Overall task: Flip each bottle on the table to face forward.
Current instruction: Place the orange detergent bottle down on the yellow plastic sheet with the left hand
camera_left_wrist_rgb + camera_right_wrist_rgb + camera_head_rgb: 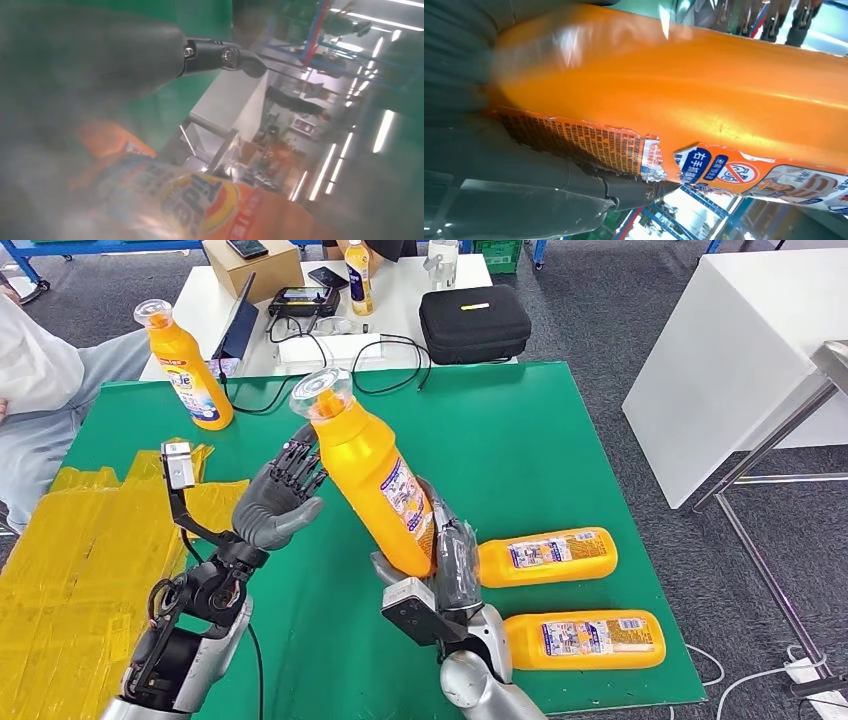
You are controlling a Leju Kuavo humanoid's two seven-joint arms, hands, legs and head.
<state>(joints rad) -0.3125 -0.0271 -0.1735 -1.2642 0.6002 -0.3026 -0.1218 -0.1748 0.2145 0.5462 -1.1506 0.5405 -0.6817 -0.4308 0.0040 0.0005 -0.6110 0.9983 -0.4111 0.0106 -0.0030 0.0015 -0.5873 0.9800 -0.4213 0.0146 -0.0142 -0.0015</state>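
Note:
My right hand (452, 565) grips the base of an orange bottle (372, 475) with a clear cap, lifted above the green table (560, 430) and tilted back toward the left, its back label showing. The same orange bottle (684, 90) and its torn label show up close in the right wrist view. My left hand (280, 498) is open just left of the bottle's neck, fingertips near it; whether they touch I cannot tell. Its front label (195, 202) shows blurred in the left wrist view. Two more orange bottles (546, 556) (585, 638) lie on their sides at the front right. Another bottle (186, 365) stands upright at the back left.
Yellow plastic sheeting (70, 560) covers the table's left side. A person's light sleeve (35, 365) is at the far left. Behind the green table, a white table (400, 300) carries a black case (473, 322), cables, a box and a small bottle. A white table (740, 350) stands right.

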